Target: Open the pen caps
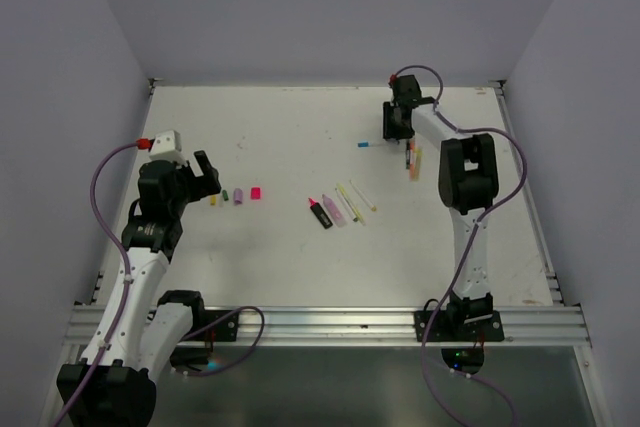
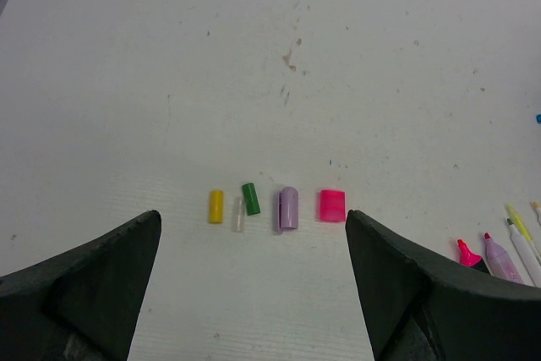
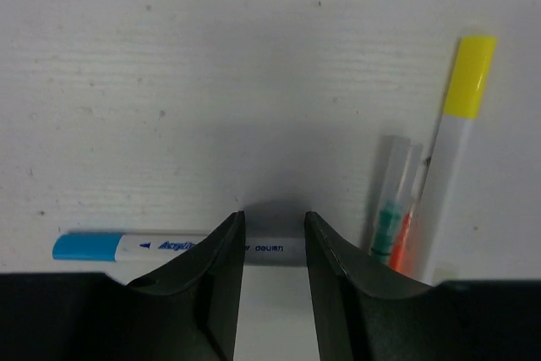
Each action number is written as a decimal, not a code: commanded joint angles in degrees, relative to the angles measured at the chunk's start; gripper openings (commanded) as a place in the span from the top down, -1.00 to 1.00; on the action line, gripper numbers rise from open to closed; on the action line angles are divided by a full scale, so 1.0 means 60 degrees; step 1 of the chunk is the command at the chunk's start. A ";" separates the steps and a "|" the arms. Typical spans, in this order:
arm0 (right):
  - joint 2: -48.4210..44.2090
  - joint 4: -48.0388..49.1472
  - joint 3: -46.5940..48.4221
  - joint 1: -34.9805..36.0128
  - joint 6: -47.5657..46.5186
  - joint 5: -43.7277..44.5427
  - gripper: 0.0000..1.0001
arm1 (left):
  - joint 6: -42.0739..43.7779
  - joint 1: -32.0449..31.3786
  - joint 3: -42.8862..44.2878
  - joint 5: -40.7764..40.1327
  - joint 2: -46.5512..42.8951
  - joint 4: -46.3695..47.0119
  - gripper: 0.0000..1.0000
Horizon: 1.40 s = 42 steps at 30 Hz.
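Several loose pen caps lie in a row in the left wrist view: yellow, clear, green, lilac and pink. My left gripper hangs just to the left of them, wide open and empty. My right gripper stands narrowly open over the white body of a blue-capped pen, which lies crosswise under the fingertips. Its blue cap is on. To the right lie a white pen with a yellow cap, a green-tipped pen under a clear cap, and an orange one.
In the top view the caps lie at the left, and several uncapped pens and highlighters lie in the middle. The blue-capped pen and the other pens lie far right by the right gripper. Walls enclose the table.
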 commanded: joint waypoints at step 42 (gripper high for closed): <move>-0.0892 -0.1246 -0.0760 0.0829 -0.1879 -0.1166 -0.07 | 0.0181 -0.0058 -0.0027 0.0244 -0.0130 0.0580 -0.88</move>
